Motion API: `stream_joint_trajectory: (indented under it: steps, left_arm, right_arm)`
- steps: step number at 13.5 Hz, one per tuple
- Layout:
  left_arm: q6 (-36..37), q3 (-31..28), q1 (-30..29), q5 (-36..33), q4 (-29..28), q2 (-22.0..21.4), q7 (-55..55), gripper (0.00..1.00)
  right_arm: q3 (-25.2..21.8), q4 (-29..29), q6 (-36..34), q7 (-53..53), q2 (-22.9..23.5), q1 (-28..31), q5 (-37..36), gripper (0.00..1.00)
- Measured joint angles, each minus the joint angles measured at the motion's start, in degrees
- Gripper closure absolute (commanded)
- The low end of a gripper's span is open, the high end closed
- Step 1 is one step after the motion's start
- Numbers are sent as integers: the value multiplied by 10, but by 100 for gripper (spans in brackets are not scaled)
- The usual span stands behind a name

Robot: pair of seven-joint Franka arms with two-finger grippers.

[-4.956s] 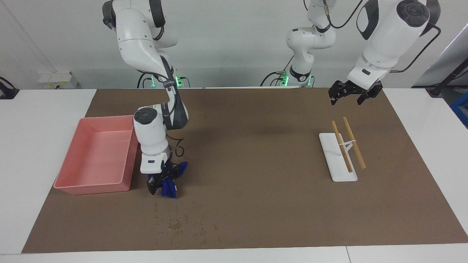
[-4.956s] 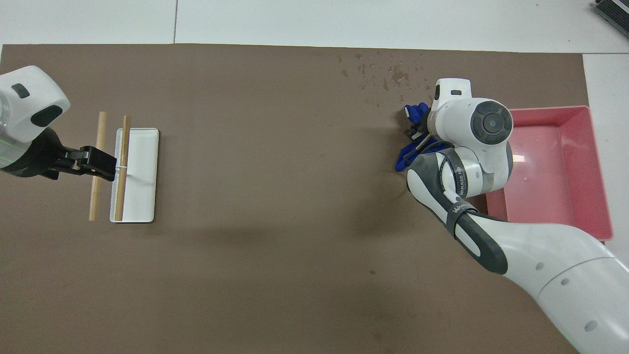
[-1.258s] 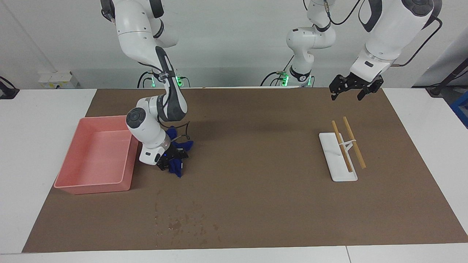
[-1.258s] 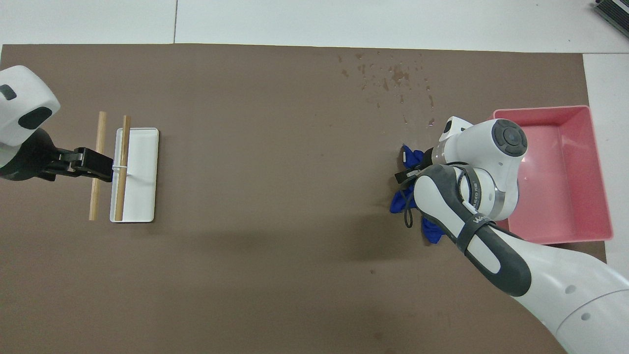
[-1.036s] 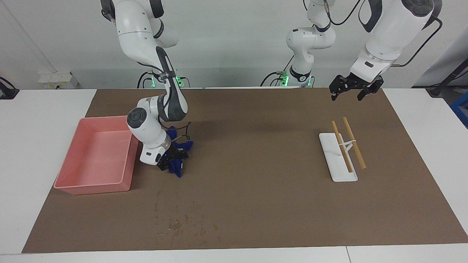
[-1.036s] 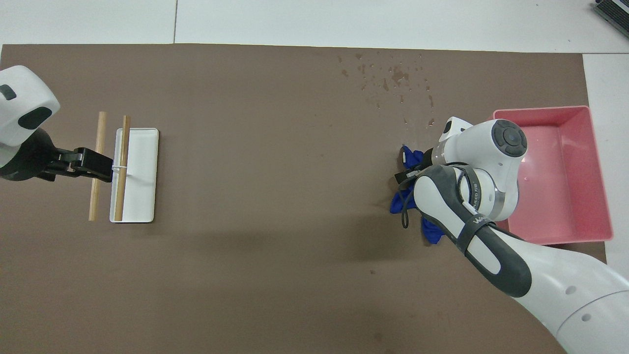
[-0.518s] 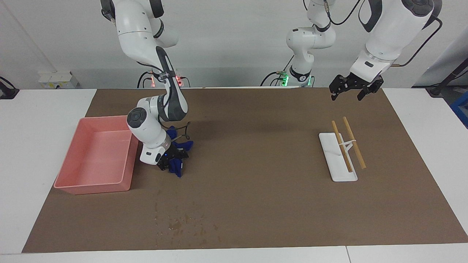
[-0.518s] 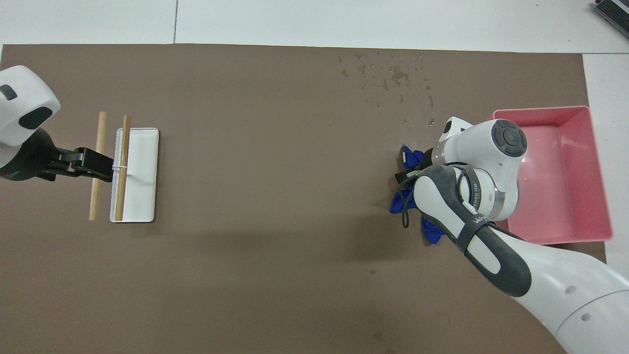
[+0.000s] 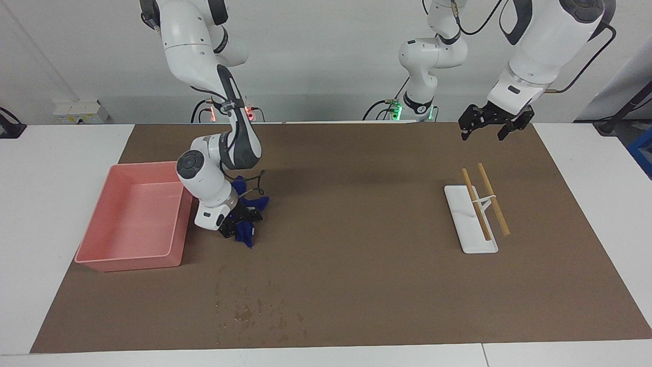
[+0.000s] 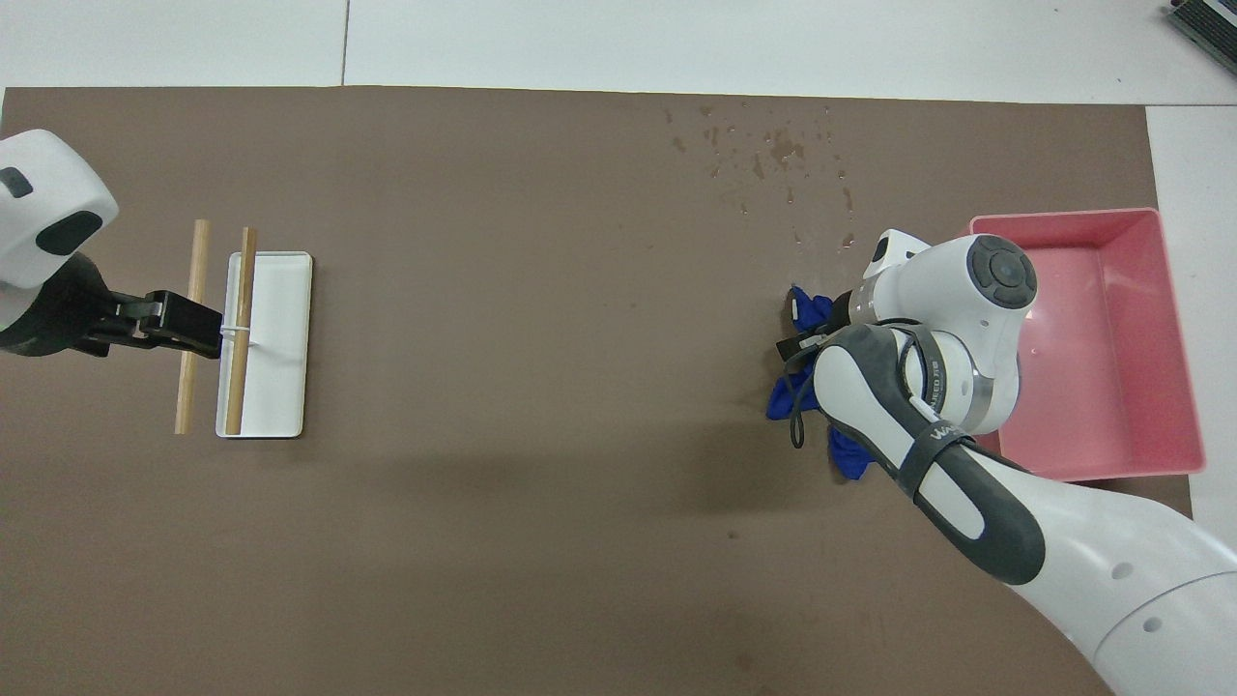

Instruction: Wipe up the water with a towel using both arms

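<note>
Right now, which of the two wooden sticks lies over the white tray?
The stick toward the right arm's end of the table: it lies over the white tray. The other stick lies beside the tray, over the mat.

Arms: we count two, each with one gripper, the right gripper (image 9: 238, 228) and the left gripper (image 9: 488, 126).
Towel (image 9: 248, 232): we see one.
Pink tray (image 9: 127, 260): we count one.
White tray (image 9: 461, 216): we count one.
Wooden sticks (image 9: 493, 199): we count two.
Brown mat (image 9: 356, 204): we see one.
Water (image 9: 254, 308): we see one scatter of many small spots, too many to count.
</note>
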State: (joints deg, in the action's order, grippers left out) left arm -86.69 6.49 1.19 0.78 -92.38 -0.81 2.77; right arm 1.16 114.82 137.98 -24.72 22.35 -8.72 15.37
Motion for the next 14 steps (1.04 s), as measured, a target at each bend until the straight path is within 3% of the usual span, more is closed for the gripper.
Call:
stream_joint_trajectory:
  steps: [3,5,7,9,14]
  left_arm:
    - [0,0,0,0,0,0,0,0]
    - [0,0,0,0,0,0,0,0]
    - [0,0,0,0,0,0,0,0]
    - [0,0,0,0,0,0,0,0]
    - [0,0,0,0,0,0,0,0]
  right_arm:
    - [-2,-2,-5,-6,0,-1,-8,100]
    - [-31,-66,-145,-26,-38,-20,-101,100]
    - [-41,-89,-209,-35,-94,-22,-114,100]
    - [-42,-85,-216,-37,-110,-23,-116,100]
    - [-42,-83,-212,-37,-93,-24,-117,100]
